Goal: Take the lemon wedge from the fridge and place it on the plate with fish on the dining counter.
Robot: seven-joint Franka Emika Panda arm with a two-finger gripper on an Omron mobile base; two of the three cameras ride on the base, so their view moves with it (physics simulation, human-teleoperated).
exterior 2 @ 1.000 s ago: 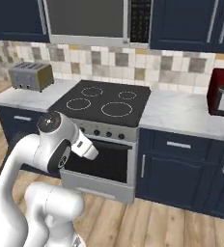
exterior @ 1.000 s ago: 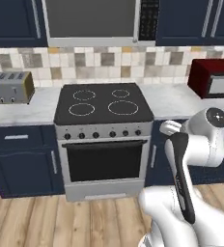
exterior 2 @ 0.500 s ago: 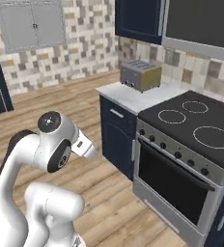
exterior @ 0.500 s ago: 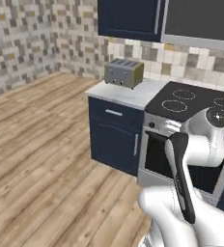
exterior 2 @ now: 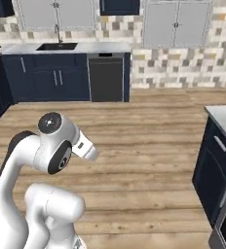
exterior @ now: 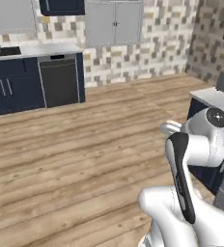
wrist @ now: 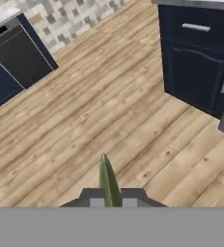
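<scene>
The jaws are closed on the lemon wedge (wrist: 109, 181), pinched at its lower end between the two dark tips, so the green sliver stands up out of the grip, its point leaning a touch to one side in the hand view. That is where the wedge is right now: in the robot's hold, out over bare wooden floor (exterior: 75, 159), with the arm folded in close to the body.

Plenty of room here. The floor runs wide open ahead, navy cabinets (exterior 2: 37, 82) and a dark dishwasher (exterior 2: 106, 78) well away along the far wall, under the worktop with the sink (exterior 2: 56, 46). The nearer hazard is the navy cabinet (wrist: 201, 62) to the right, its corner near the arm.

As for the wedge, I would call it featherlight, thin and probably slick. The grip sits low on the wide end, sensible enough, but a sliver this small could twist or slip out in a jolt. Neither plate nor dining counter is visible.
</scene>
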